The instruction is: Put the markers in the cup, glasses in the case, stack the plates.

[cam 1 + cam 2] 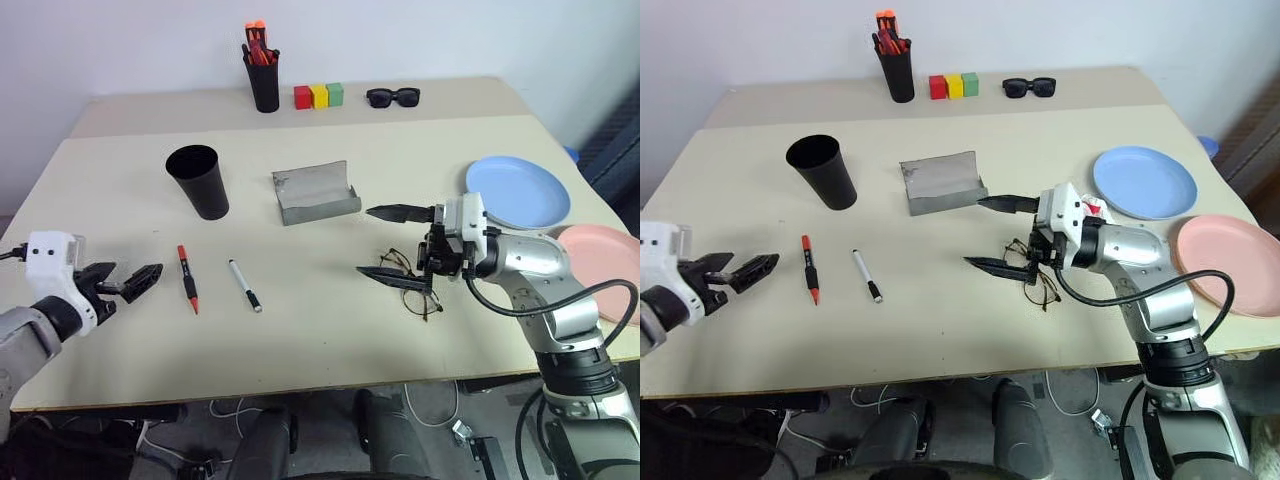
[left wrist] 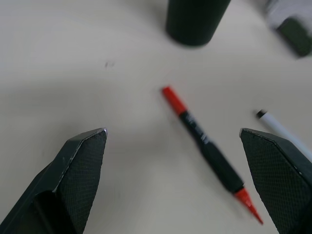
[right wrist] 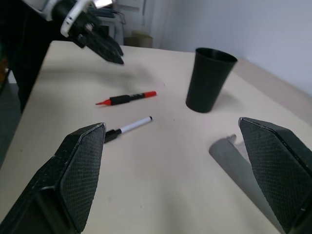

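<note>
Two markers lie on the table, a red-ended one [image 1: 188,278] and a white one with a black cap [image 1: 244,285]. My left gripper [image 1: 125,282] hovers open just left of them, its fingers pointing at the red marker [image 2: 204,146]. The black cup [image 1: 199,181] stands upright behind them. The grey case [image 1: 314,193] lies open at mid table. The wire-rimmed glasses [image 1: 424,298] rest in front of it. My right gripper [image 1: 386,243] is open and pointing left, with its lower finger over the glasses' left side. The blue plate [image 1: 517,191] and the pink plate [image 1: 600,265] lie apart at the right.
At the back stand a black pen holder [image 1: 264,75] with orange-capped pens, three coloured blocks [image 1: 318,96] and black sunglasses [image 1: 392,96]. The pink plate reaches the table's right edge. The table's front edge [image 1: 300,385] runs close below both arms.
</note>
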### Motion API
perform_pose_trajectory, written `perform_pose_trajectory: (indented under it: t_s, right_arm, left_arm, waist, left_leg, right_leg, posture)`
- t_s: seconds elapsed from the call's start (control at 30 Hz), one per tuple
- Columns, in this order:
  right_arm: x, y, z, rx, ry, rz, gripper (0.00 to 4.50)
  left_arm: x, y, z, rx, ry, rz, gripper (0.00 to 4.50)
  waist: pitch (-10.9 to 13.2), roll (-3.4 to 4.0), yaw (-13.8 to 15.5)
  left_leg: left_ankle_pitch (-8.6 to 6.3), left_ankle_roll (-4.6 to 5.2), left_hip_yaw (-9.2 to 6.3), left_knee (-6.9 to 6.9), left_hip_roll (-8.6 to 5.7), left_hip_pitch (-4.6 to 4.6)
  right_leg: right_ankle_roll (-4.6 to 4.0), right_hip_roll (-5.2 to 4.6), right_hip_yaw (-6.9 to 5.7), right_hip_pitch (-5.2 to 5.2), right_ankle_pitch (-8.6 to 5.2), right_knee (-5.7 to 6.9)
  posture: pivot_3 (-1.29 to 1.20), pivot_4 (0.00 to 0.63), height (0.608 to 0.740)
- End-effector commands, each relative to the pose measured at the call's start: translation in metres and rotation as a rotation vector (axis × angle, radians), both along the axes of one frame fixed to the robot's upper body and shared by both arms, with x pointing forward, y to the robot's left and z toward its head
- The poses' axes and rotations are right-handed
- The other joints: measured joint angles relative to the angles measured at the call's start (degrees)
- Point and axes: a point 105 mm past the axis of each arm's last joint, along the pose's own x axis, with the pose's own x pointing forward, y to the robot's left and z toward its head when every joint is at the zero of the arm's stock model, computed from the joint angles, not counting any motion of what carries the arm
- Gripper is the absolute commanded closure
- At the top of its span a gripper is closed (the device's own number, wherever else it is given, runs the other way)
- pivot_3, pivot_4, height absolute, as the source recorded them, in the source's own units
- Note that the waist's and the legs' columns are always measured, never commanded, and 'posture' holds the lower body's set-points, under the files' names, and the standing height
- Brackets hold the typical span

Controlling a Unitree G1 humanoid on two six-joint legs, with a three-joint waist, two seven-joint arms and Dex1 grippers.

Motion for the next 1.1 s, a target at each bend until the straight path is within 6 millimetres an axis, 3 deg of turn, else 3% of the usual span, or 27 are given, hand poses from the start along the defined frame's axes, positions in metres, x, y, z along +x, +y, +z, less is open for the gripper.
perform_pose_trajectory:
  t_s: [0.03,0.17,0.4,0.57,0.83,0.93,1.1]
  right_arm:
    - [0.002,0.005,0.008,0.034,-0.064,0.006,0.04]
    - [0.004,0.011,0.008,0.055,-0.073,0.004,0.04]
    - [0.006,0.010,0.004,0.062,-0.078,-0.026,0.04]
    - [0.006,0.011,0.002,0.056,-0.087,-0.040,0.04]
    - [0.009,0.010,0.000,0.056,-0.090,-0.057,0.04]
    - [0.011,0.010,0.000,0.061,-0.094,-0.066,0.00]
    - [0.012,0.010,0.001,0.068,-0.100,-0.075,0.00]
  left_arm:
    - [0.001,-0.011,0.000,0.008,0.055,0.064,0.00]
    - [0.008,-0.015,0.000,-0.045,0.090,0.094,0.00]
    - [0.012,-0.017,-0.020,-0.101,0.168,0.159,0.00]
    - [0.026,-0.043,-0.030,-0.182,0.193,0.126,0.00]
    - [0.030,-0.054,-0.035,-0.167,0.231,0.090,0.00]
    - [0.026,-0.054,-0.043,-0.156,0.261,0.095,0.81]
    - [0.028,-0.061,-0.050,-0.184,0.281,0.100,3.33]
  waist:
    - [-0.08,-0.15,-0.10]
    - [-0.09,-0.15,-0.27]
    - [-0.09,-0.16,-0.29]
    - [-0.11,-0.20,0.16]
    - [-0.15,-0.24,-0.11]
    - [-0.15,-0.24,-0.04]
    - [-0.16,-0.23,0.11]
  left_leg:
    - [0.02,-0.03,-0.04,0.00,-0.01,0.01]
    - [0.08,-0.15,-0.07,-0.01,0.00,0.00]
    - [0.12,-0.24,-0.10,-0.03,-0.02,-0.01]
    - [0.17,-0.33,-0.10,-0.03,-0.07,-0.01]
    - [0.19,-0.38,-0.13,-0.07,-0.07,0.04]
    - [0.19,-0.38,-0.11,-0.06,-0.09,0.04]
    - [0.20,-0.39,-0.13,-0.06,-0.10,0.05]
  right_leg:
    - [0.00,0.00,-0.02,0.02,0.00,0.00]
    - [-0.02,0.04,-0.04,-0.03,0.01,0.06]
    - [-0.03,0.03,-0.03,-0.05,0.01,0.05]
    - [-0.02,-0.04,-0.04,0.00,0.01,0.02]
    - [-0.03,-0.02,-0.04,0.02,0.01,0.05]
    - [-0.02,-0.04,-0.04,0.04,0.01,0.04]
    - [-0.02,-0.05,-0.04,0.06,0.01,0.04]
  posture:
    - [0.00,0.150,0.740]
    - [0.00,0.150,0.740]
    - [0.00,0.150,0.740]
    - [0.00,0.150,0.740]
    - [0.00,0.150,0.740]
    - [0.00,0.150,0.740]
    - [0.00,0.150,0.740]
